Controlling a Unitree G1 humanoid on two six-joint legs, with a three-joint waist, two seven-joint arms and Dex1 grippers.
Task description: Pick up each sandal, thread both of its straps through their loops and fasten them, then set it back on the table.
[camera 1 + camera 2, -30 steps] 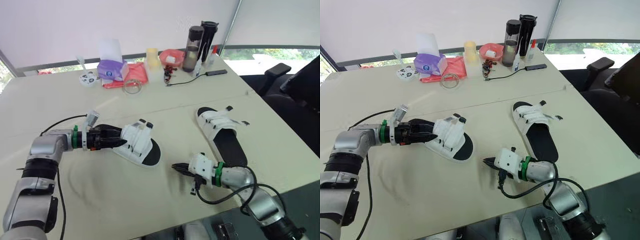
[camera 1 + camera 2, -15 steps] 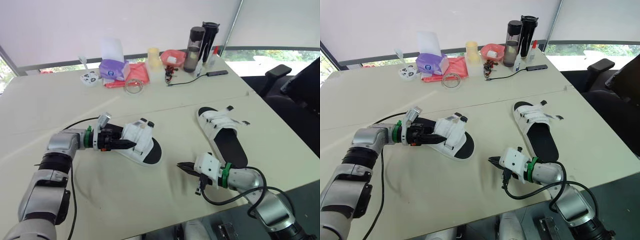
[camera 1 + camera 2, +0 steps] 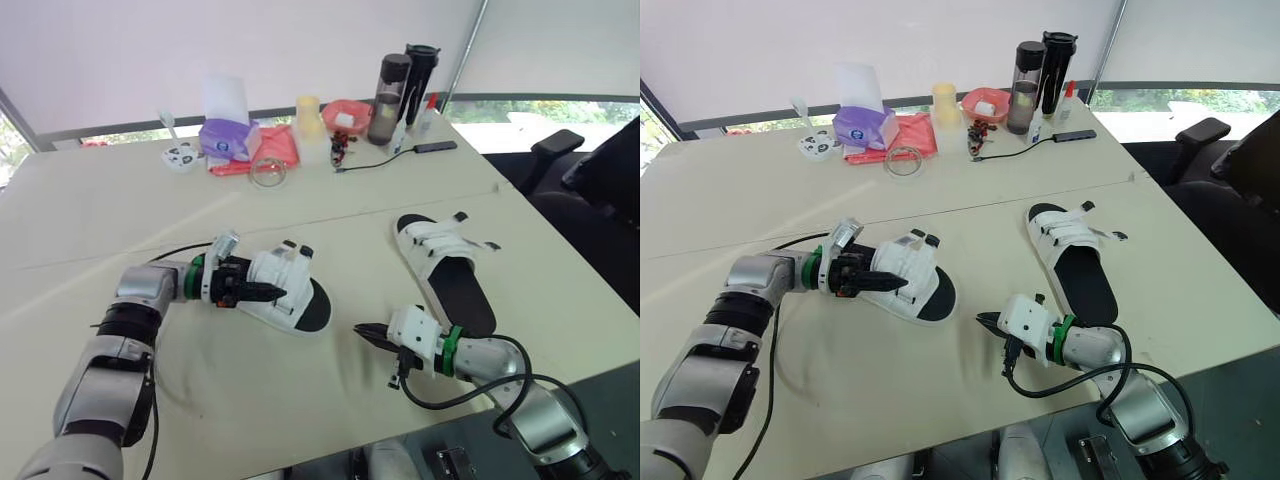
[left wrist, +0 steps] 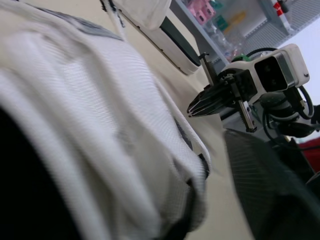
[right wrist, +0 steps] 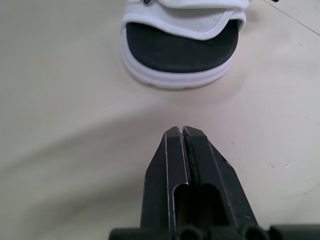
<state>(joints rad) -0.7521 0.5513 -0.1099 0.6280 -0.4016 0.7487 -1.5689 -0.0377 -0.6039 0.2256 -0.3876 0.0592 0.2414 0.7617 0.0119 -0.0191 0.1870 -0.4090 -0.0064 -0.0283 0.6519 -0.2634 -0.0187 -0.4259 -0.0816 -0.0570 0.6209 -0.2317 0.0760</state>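
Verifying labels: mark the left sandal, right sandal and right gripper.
left sandal [image 3: 931, 297], right eye view, black insole.
right sandal [image 3: 1086, 285], right eye view, black insole.
right gripper [image 3: 981, 320], right eye view, between fingertips.

Blurred, edge-cropped sandal upper

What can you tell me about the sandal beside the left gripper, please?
The sandal has a white sole, black footbed and white mesh-looking upper with two black-tabbed straps. It lies sole-down on the cream table, bare footbed end toward the robot's right. The left gripper reaches over its strapped end; a grip cannot be confirmed.
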